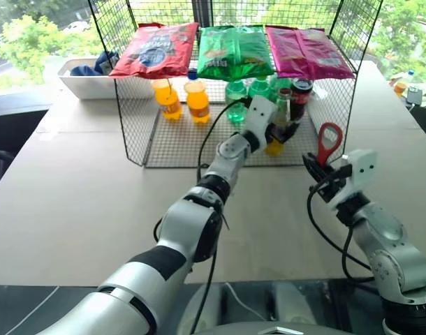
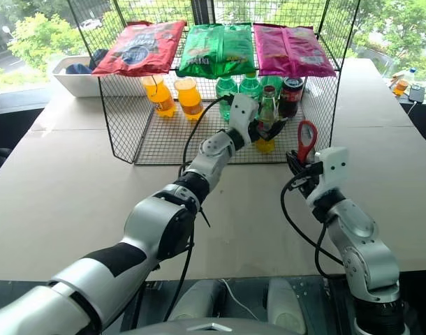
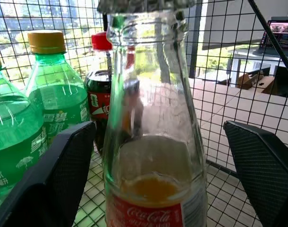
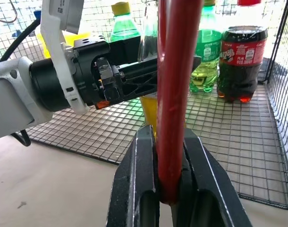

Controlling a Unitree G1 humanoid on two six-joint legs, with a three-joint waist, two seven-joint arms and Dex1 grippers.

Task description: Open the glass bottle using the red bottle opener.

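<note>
Left pincer (image 2: 264, 130) spread astride the glass bottle (image 2: 267, 120) to steady it; right pincer (image 4: 164, 189) pinching the red bottle opener (image 2: 306, 140) upright, ready.

left tool (image 1: 277, 131) open at glass bottle (image 1: 281, 112)

My head cameras looking forward and down over worktop (image 1: 73, 209) from above, mid distance, both sharing wire rack (image 2: 164, 132) and both my arms. Left wrist camera sitting very close behind glass bottle (image 3: 153, 142), facing into rack. Right wrist camera looking along red bottle opener (image 4: 174, 94) toward rack, sharing that bottle and green bottles (image 4: 121, 28) with left wrist view.
</note>
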